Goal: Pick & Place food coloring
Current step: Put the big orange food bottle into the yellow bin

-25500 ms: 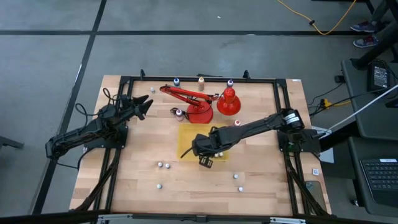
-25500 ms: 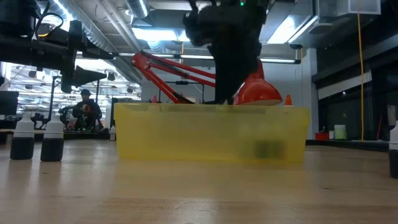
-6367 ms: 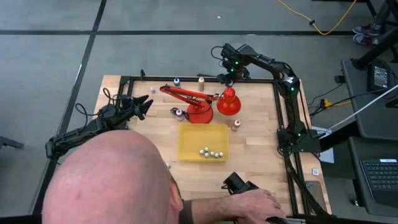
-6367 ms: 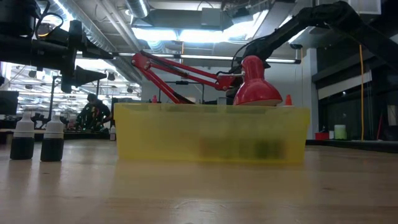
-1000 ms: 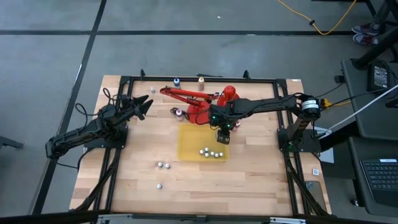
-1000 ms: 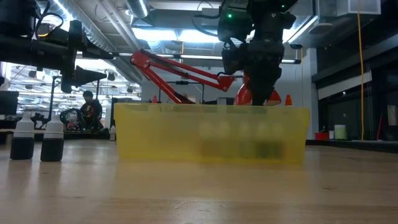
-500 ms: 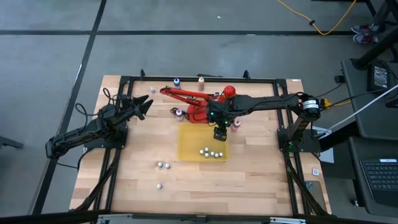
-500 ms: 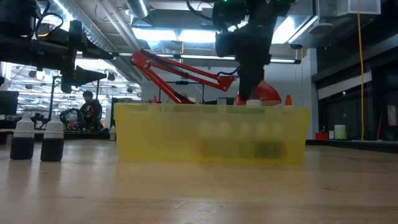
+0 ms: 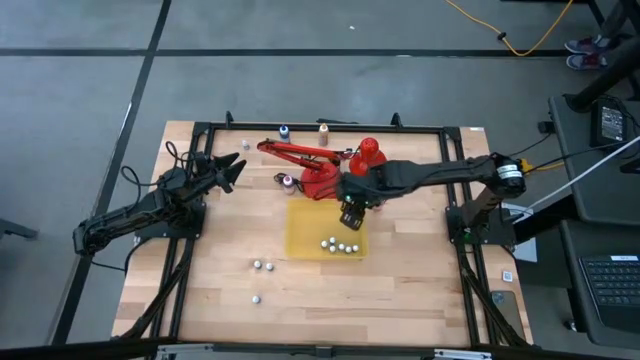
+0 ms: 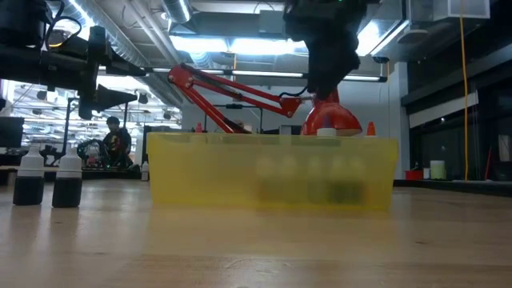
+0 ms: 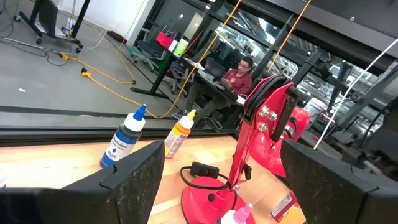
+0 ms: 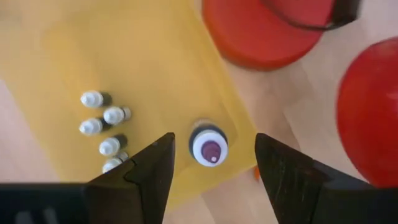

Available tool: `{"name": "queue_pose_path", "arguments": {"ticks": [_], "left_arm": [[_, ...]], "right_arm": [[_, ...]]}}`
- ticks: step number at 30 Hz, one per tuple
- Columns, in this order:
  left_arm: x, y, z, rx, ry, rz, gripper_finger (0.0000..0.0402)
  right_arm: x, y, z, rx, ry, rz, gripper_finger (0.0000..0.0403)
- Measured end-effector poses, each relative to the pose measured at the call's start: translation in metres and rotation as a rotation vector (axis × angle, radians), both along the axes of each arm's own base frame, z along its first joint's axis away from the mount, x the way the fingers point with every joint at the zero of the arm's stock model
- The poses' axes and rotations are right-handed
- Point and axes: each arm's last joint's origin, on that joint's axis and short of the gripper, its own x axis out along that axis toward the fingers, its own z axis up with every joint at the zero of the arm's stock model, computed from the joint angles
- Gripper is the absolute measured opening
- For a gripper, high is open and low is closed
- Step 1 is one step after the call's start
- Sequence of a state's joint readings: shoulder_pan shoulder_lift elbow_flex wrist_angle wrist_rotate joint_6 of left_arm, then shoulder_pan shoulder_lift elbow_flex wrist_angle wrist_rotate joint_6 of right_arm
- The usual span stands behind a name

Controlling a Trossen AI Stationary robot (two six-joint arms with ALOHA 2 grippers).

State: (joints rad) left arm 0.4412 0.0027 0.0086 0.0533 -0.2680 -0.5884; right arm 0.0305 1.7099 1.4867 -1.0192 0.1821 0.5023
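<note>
1. We see the right gripper (image 9: pixel 349 216) poised over the far right corner of the yellow tray (image 9: pixel 305 215), its two dark fingers (image 12: pixel 134 180) spread wide and holding nothing.

2. Directly between those spread fingers in the right wrist view stands a purple-capped bottle (image 12: pixel 208 148), upright and seen from above: a white ring around a purple cap with a pale tip. It sits inside the tray, close against the wall nearest the red desk lamp (image 9: pixel 322 176).

3. A cluster of small bottles (image 9: pixel 338 245) is in the near right part of the tray, pale caps on dark bodies, standing upright. The right wrist view shows five of them (image 12: pixel 102 127) close together.

4. Through the translucent tray wall in the low view, we make out only blurred pale and greenish shapes (image 10: pixel 312 182).

5. Other food coloring remains outside the tray: two dark-filled, white-capped bottles (image 10: pixel 46 181) stand upright side by side on the wood table (image 9: pixel 400 290), left of and nearer than the tray, with a third (image 9: pixel 256 298) nearer still.

6. Along the table's far edge stand a blue bottle (image 11: pixel 124 138) and an orange bottle (image 11: pixel 178 135), side by side. A pink-capped one (image 9: pixel 288 181) sits just left of the lamp's base.

7. The left gripper (image 9: pixel 232 166) waits above the table's left side, well apart from the tray, its fingers parted and empty.

8. A person sits in the room beyond the table (image 11: pixel 237 76).
</note>
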Motion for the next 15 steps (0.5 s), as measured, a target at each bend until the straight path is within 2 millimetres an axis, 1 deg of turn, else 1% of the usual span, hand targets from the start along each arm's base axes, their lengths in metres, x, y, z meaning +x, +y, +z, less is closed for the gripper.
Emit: {"name": "queue_pose_path", "arguments": {"ticks": [5,9,15], "left_arm": [[0.000,0.000,0.000,0.000,0.000,0.000,0.0311],[0.000,0.000,0.000,0.000,0.000,0.000,0.0313],[0.000,0.000,0.000,0.000,0.000,0.000,0.0311]], "right_arm": [[-0.004,0.010,0.005,-0.008,-0.042,-0.159,0.0222],[-0.012,0.018,0.011,-0.004,-0.070,-0.283,0.0223],[-0.022,0.020,0.018,-0.002,-0.084,-0.398,0.0223]]}}
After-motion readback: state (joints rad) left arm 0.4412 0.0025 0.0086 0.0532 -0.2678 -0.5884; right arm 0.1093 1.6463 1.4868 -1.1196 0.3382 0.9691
